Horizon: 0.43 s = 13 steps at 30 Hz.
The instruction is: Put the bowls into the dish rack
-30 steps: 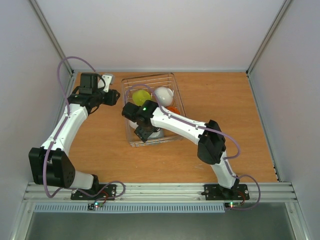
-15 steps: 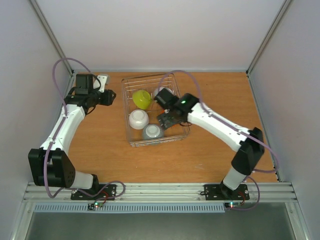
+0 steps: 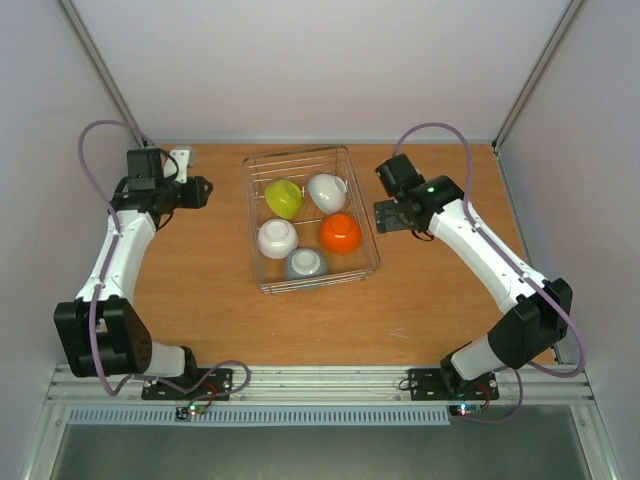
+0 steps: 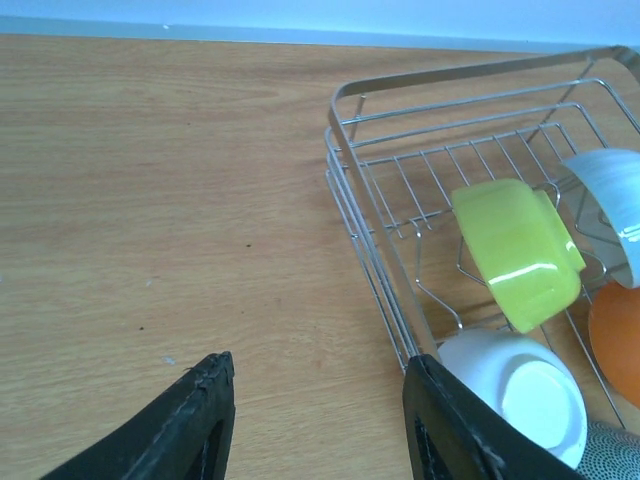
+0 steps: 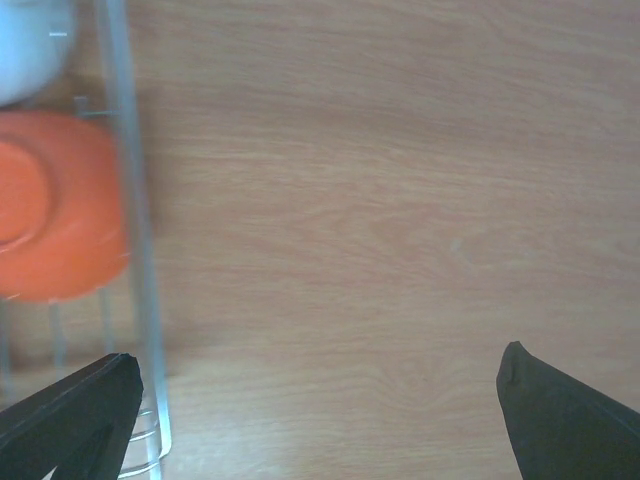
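The silver wire dish rack [image 3: 249, 222] stands at the table's middle back. It holds five bowls: yellow-green [image 3: 283, 198], white [image 3: 327, 191], orange [image 3: 340, 233], white [image 3: 277, 239] and pale grey [image 3: 306, 264]. My left gripper [image 3: 206, 189] is open and empty, left of the rack. The left wrist view shows its gripper [image 4: 318, 400] over bare wood beside the rack [image 4: 400, 80], with the yellow-green bowl [image 4: 515, 250] tilted on the prongs. My right gripper [image 3: 386, 217] is open and empty, just right of the rack. The right wrist view shows its gripper [image 5: 315, 390] over wood, with the orange bowl [image 5: 55, 205] at the left.
The wooden table [image 3: 450, 300] is walled by white panels at the back and sides. A metal rail [image 3: 320, 380] runs along the near edge, where both arm bases stand. A small white bracket [image 3: 181, 157] is part of my left gripper.
My right arm has lifted out of the rack and swung right, empty, uncovering the orange bowl and the lower white bowl. My left arm has drawn back a little to the left.
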### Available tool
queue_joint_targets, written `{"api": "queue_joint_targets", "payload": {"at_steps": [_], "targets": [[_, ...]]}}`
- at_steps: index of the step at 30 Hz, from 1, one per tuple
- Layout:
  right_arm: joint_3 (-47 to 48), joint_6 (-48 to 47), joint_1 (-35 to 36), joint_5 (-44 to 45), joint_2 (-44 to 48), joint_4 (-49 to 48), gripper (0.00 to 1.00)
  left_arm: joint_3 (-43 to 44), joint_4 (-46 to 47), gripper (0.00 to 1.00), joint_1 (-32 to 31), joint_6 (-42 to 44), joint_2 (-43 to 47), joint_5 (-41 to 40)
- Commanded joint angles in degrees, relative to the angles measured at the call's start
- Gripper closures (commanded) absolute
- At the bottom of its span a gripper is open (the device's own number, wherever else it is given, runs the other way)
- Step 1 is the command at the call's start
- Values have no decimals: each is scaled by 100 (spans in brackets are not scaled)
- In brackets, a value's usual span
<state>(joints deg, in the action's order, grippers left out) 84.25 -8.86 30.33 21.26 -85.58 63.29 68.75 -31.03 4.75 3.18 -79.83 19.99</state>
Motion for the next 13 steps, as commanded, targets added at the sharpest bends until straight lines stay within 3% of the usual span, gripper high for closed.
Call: {"api": "queue_joint_targets", "payload": {"at_steps": [1,13], "targets": [[-201,51,-635,46,17,-145,1,-50,269,52,313,-132,53,332],[-420,148,-1318,-564,-109,-389,1,-86,281,52,474,-195,45,497]]}}
